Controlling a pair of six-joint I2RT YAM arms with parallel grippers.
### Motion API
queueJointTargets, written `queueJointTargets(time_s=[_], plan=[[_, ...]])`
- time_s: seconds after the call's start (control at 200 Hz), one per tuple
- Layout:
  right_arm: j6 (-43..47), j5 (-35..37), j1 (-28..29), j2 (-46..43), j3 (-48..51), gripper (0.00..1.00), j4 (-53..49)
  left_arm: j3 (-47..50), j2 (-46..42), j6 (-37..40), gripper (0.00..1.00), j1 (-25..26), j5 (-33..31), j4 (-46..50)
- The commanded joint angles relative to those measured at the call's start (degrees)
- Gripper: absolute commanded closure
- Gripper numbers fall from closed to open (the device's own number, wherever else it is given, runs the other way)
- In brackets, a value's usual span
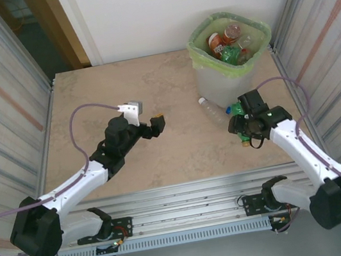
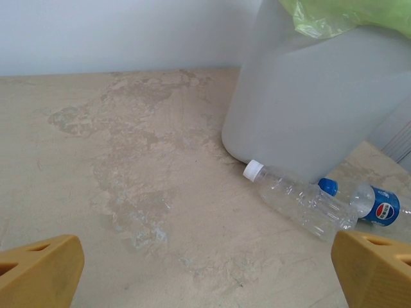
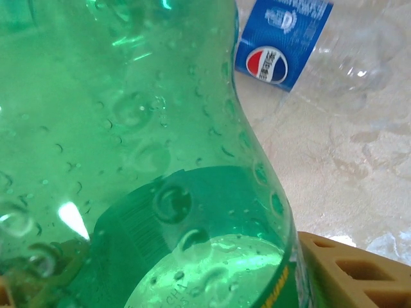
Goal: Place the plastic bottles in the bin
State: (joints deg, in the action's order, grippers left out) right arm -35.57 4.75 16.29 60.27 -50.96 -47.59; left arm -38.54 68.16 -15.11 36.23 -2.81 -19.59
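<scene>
Left tool [image 1: 145, 112] hangs released, jaws spread wide over bare counter [image 1: 112, 85]. Next over, a clear bottle [image 2: 298, 200] lies on its side, long axis diagonal, white cap pointing at the foot of the bin [image 1: 215, 85], just beside it. The green-bagged bin already has a few bottles inside. A Pepsi bottle [image 2: 376, 205] lies flat too, blue cap toward the clear one. Right tool [image 1: 247, 130] is clenched on a bumpy green bottle [image 3: 128, 128], its cap pointing toward the front edge of the table.
</scene>
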Motion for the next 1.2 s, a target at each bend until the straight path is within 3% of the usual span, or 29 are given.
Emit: queueJointTargets(time_s=[0.0,0.311,0.501,0.817,1.022,1.197], plan=[[-0.84,1.07,0.69,-3.23,-2.82,0.60,-4.35,0.84,-1.32,-1.05,0.01,-0.54,-1.20,-0.62],[3.97,-0.80,1.81,-8.87,-12.30,0.60,-7.52,0.97,-1.22,-1.44,0.01,-0.88,-1.49,-0.27],[8.13,-1.48,1.80,-7.27,-21.41,0.60,-6.21,1.16,-1.09,-1.59,0.01,-0.91,-1.18,0.76],[20.67,-0.15,-0.32,10.40,-44.97,0.60,-5.32,2.16,-2.76,-3.09,0.01,-0.98,-0.79,2.53],[24.40,-7.77,-7.97,22.51,-56.04,0.60,-3.63,2.47,-4.28,-3.19,0.01,-1.04,-0.74,3.33],[27.68,-10.52,-10.36,30.20,-62.41,0.60,-1.39,2.09,-4.66,-2.79,0.01,-0.94,-1.00,4.21]])
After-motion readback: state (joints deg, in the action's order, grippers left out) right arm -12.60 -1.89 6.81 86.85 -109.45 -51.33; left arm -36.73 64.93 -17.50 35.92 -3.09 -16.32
